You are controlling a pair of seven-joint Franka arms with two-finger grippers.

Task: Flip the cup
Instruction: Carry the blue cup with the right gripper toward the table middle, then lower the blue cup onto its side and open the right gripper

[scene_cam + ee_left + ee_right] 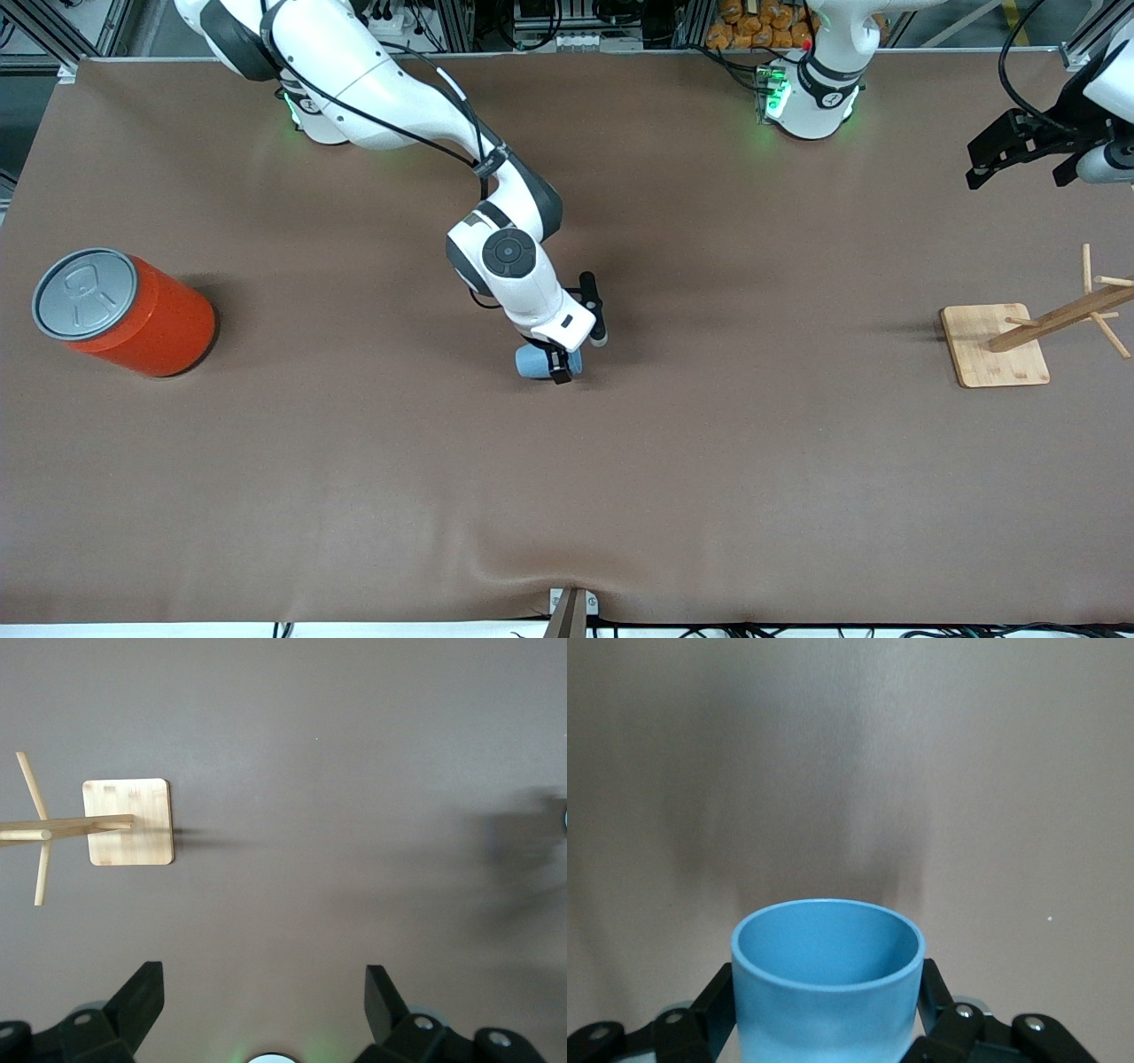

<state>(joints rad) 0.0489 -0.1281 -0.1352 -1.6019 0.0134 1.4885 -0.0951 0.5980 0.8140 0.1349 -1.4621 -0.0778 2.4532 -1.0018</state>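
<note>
Your right gripper (pixel 558 361) is clamped on the light-blue cup (pixel 534 361) at mid-table, its open mouth showing in the right wrist view. From the cup, the orange can (pixel 133 312) lies at nine o'clock, the wooden rack (pixel 997 344) at three. Your left gripper (pixel 1019 159) waits, fingers spread wide, high over the table.

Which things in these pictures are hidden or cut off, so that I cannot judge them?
- Front view: the right gripper and its wrist cover the middle of the cup.
- Right wrist view: the cup's base is cut off by the edge.
- Front view: the wooden rack's pegs are cut off by the edge.
- The left gripper waits, jaws open.
</note>
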